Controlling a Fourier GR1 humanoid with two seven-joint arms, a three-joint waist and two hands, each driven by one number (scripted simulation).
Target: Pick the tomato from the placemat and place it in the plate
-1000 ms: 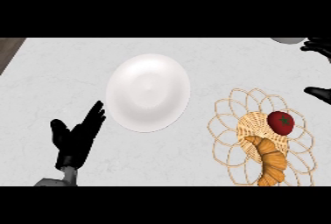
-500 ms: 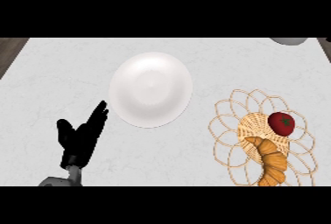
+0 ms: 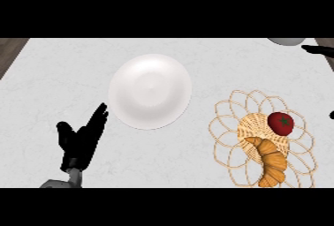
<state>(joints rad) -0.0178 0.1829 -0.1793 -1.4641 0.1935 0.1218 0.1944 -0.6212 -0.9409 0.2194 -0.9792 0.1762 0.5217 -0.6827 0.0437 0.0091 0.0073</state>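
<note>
Left hand (image 3: 79, 142) resting low at the left edge of the counter (image 3: 52, 88), fingers straight and open, tips pointing up toward the plate (image 3: 150, 91). Plate sitting bare at centre, just right of those fingertips. Tomato (image 3: 281, 123) lying on the woven placemat (image 3: 229, 126) at right, croissant (image 3: 269, 161) just below it. Right hand barely showing at the right edge (image 3: 324, 50), fingers impossible to tell

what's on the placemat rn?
On the woven placemat: the red tomato and, just below it, a croissant. Whatever lies directly beneath them is covered. The white plate sits apart, holding nothing.
</note>
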